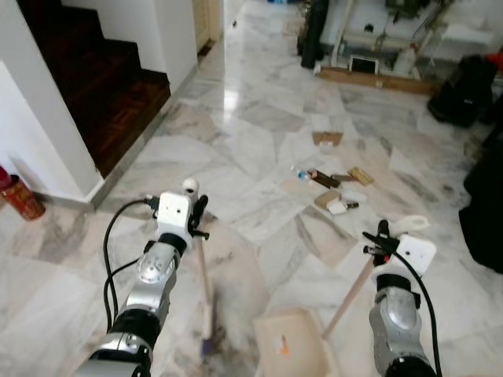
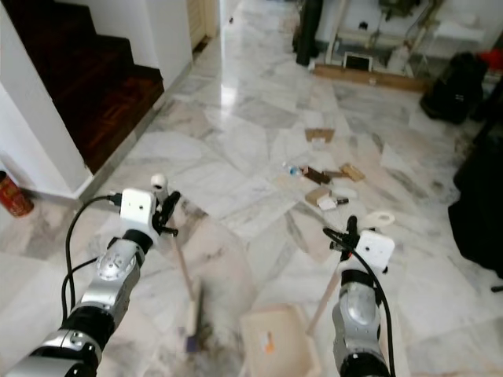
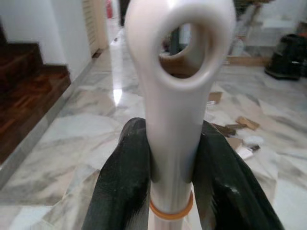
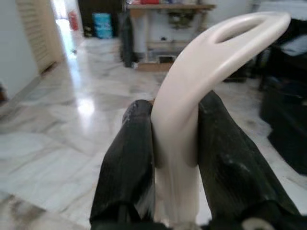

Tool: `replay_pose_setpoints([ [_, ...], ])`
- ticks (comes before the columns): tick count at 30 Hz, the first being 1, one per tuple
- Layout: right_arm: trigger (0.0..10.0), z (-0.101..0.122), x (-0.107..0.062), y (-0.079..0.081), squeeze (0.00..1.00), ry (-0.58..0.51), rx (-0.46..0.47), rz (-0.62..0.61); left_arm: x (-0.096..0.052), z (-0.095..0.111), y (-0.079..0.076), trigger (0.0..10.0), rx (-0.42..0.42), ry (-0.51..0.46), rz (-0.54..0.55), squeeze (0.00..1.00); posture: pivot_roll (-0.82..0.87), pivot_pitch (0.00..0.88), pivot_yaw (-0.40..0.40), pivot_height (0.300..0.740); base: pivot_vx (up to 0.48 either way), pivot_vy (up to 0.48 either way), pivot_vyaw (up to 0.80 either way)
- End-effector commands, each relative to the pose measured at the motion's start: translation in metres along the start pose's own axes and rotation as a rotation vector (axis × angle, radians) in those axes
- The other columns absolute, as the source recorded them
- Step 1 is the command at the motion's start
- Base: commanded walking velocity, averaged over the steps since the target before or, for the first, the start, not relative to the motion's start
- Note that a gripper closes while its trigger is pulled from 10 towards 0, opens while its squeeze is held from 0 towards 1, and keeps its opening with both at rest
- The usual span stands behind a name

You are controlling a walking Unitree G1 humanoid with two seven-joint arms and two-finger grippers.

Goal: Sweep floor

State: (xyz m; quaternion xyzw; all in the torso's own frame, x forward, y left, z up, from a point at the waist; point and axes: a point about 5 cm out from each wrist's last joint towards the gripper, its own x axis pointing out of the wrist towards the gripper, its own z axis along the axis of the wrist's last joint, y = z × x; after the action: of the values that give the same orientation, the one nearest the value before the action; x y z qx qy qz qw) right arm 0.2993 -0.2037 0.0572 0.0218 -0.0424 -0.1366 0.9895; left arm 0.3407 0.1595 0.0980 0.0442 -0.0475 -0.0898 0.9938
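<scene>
1. The left gripper [image 3: 172,191] is pinching the glossy white plastic broom handle with a hanging loop at its top [image 3: 178,96]; both black fingers [image 3: 122,191] are pressing flat against its sides, just above an orange ring.
2. The right gripper [image 4: 175,163] is clamping the curved cream plastic dustpan handle [image 4: 192,96] in the same way, its fingers squeezing the stem below the loop.
3. The broom's pale stick is slanting down to a blurred bristle head [image 1: 207,334] touching the floor, just beside the beige flat dustpan tray [image 1: 295,345] with an orange mark inside.
4. The polished grey-veined marble floor [image 1: 236,133] is reflecting light and looks hard and slick.
5. Progress: probably early. The scattered litter of brown cardboard scraps and small wrappers [image 1: 334,184] is lying well ahead of both tools, uncollected; the tray looks almost bare.
6. Left to do: reaching the pile, pushing it into the tray.
7. A dark wooden staircase [image 1: 102,86] is standing on the left.
</scene>
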Motion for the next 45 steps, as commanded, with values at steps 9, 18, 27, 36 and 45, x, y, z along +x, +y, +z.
replay_pose_setpoints([
  [9,10.0,0.006,0.003,-0.008,0.00,-0.026,0.015,-0.032,0.009,0.014,-0.003,10.0,0.015,-0.054,-0.014,0.00,0.11,0.094,-0.048,0.740,0.352,0.000,0.00],
  [18,10.0,0.005,0.004,-0.005,0.00,-0.012,0.035,-0.035,0.007,0.012,-0.003,10.0,0.018,-0.050,-0.015,0.00,0.11,0.098,-0.047,0.740,0.351,0.000,-0.13],
  [27,10.0,0.004,0.002,-0.004,0.00,-0.009,0.027,-0.027,0.008,0.012,-0.003,10.0,0.014,-0.045,-0.018,0.00,0.11,0.105,-0.048,0.740,0.352,0.000,-0.25],
  [36,10.0,0.005,0.003,-0.001,0.00,-0.012,0.026,-0.006,0.008,0.013,-0.002,10.0,0.016,-0.049,-0.011,0.00,0.11,0.108,-0.051,0.740,0.352,0.000,0.00],
  [45,10.0,0.009,0.002,0.009,0.00,-0.045,-0.036,0.072,0.008,0.013,-0.001,10.0,0.017,-0.051,-0.003,0.00,0.11,0.111,-0.054,0.740,0.352,0.000,0.32],
])
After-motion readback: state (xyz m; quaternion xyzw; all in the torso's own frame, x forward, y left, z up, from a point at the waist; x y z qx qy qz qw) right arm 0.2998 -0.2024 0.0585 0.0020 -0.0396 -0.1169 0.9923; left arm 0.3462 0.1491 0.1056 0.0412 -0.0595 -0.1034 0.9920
